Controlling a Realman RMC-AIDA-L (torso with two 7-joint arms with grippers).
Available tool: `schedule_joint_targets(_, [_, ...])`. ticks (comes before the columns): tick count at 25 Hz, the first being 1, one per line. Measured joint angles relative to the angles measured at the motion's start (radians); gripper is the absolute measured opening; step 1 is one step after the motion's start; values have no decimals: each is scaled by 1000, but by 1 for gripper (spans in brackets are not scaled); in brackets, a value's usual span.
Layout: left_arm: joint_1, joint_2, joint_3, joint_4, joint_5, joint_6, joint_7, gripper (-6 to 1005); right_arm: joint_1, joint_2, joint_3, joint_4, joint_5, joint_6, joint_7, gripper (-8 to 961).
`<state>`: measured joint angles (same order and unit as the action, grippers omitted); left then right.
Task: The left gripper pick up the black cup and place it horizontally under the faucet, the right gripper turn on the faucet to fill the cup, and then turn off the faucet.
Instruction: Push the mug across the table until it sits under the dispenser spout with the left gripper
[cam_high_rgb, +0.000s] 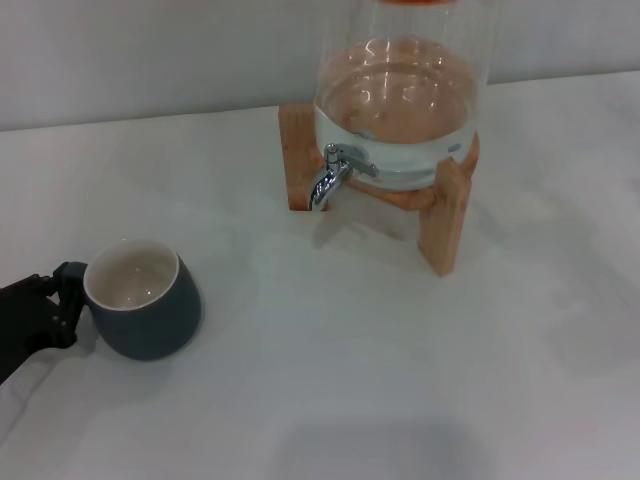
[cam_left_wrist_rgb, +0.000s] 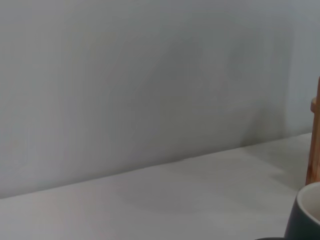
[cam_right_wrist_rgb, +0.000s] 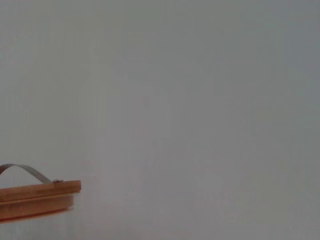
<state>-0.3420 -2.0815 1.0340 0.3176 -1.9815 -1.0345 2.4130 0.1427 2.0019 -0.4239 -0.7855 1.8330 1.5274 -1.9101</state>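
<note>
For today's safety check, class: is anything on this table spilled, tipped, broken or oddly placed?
Nothing stands out. The black cup stands upright and empty on the white table, with the left gripper at its handle side. The water jar sits level on its wooden stand, and no water shows under the faucet.

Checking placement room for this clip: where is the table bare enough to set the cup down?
Bare white table spreads from the black cup across to below the faucet and the wooden stand. It is crowded only at the cup, where the left gripper sits beside its handle.
</note>
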Motion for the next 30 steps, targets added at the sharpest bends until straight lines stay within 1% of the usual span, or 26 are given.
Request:
schedule_joint_targets(9, [-2, -2, 0, 24, -5, -34, -4, 116, 0, 0, 1, 0, 0, -1, 0, 769])
schedule_joint_targets(15, [-21, -4, 0, 27, -6, -45, -8, 116, 0, 0, 1, 0, 0, -1, -1, 769])
schedule_joint_targets(17, [-43, -4, 0, 18, -6, -44, -9, 116, 0, 0, 1, 2, 0, 0, -1, 769])
schedule_joint_targets(20, [-53, -5, 0, 15, -6, -40, -10, 116, 0, 0, 1, 6, 0, 3, -1, 769])
schedule_joint_targets(23, [-85, -5, 0, 1, -7, -34, -22, 116, 0, 0, 0, 8, 0, 5, -1, 769])
schedule_joint_targets(25, [-114, -5, 0, -23, -6, -31, -26, 116, -1, 0, 0, 9, 0, 7, -1, 769])
schedule_joint_targets(30, [-151, -5, 4, -57, -2, -12, -33, 116, -2, 0, 1, 9, 0, 17, 0, 769])
